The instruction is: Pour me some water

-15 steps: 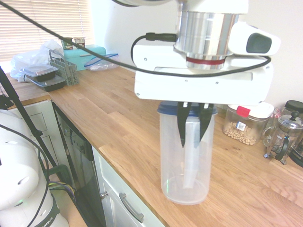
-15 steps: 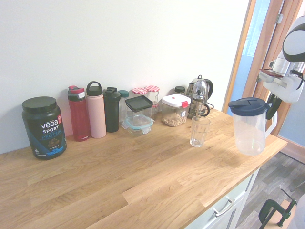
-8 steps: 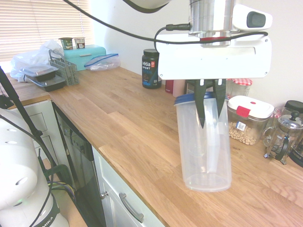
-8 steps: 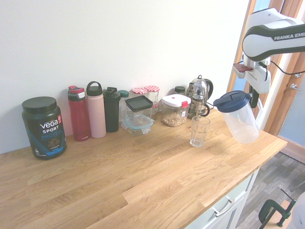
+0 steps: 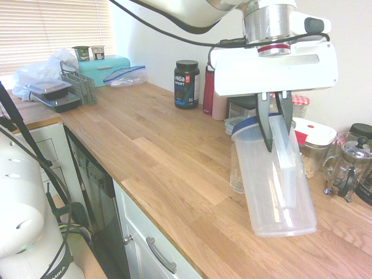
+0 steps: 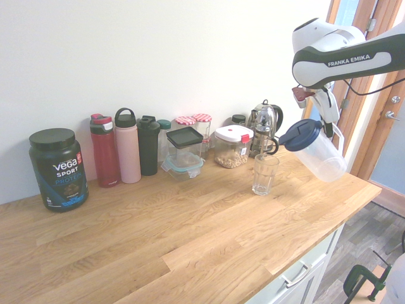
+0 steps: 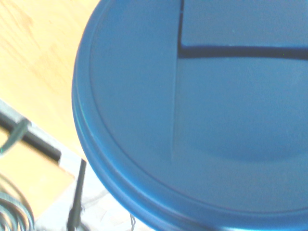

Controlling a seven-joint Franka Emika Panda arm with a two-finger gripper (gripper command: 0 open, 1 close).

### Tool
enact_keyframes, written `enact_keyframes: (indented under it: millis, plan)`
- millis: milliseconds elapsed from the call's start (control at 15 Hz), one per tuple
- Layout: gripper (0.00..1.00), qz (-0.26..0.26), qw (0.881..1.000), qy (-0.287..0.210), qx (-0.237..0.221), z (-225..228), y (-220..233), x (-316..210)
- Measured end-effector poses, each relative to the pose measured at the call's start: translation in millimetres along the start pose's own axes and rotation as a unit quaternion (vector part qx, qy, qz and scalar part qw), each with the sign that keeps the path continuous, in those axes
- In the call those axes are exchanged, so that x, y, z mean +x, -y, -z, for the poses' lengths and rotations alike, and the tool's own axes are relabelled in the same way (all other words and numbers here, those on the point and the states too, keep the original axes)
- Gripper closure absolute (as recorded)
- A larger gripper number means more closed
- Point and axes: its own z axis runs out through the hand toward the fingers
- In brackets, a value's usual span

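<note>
A clear plastic jug (image 5: 276,180) with a dark blue lid (image 6: 301,133) hangs in the air, tilted with its lid toward the drinking glass. My gripper (image 5: 274,139) is shut on the jug's handle. No water shows inside the jug. The clear drinking glass (image 6: 264,174) stands upright on the wooden counter (image 6: 177,234), just below and left of the lid in the second exterior view. In the first exterior view the glass (image 5: 237,171) is partly hidden behind the jug. The blue lid (image 7: 192,110) fills the wrist view.
Along the wall stand a black protein tub (image 6: 57,168), a red bottle (image 6: 104,149), a pink bottle (image 6: 127,145), a black bottle (image 6: 149,144), food containers (image 6: 232,145) and a French press (image 6: 263,126). A dish rack (image 5: 78,86) and teal box (image 5: 110,67) sit at the counter's far end.
The jug has been lifted off the counter, carried toward the glass and tilted more steeply, lid leading. The gripper has stayed shut on the handle.
</note>
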Motion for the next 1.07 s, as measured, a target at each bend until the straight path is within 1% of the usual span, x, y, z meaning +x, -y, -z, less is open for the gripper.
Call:
enact_keyframes:
  millis: [200, 400, 600, 1067]
  plan:
    - [1.0, 0.006, 1.0, 0.007, -0.018, 7.2, 2.7, 1.5]
    - [1.0, 0.017, 0.999, 0.009, -0.028, 10.1, 18.7, 12.3]
    - [1.0, 0.022, 0.998, 0.019, -0.051, 6.3, 29.3, 23.6]
    - [1.0, 0.02, 0.998, 0.026, -0.06, 4.0, 53.6, 37.8]
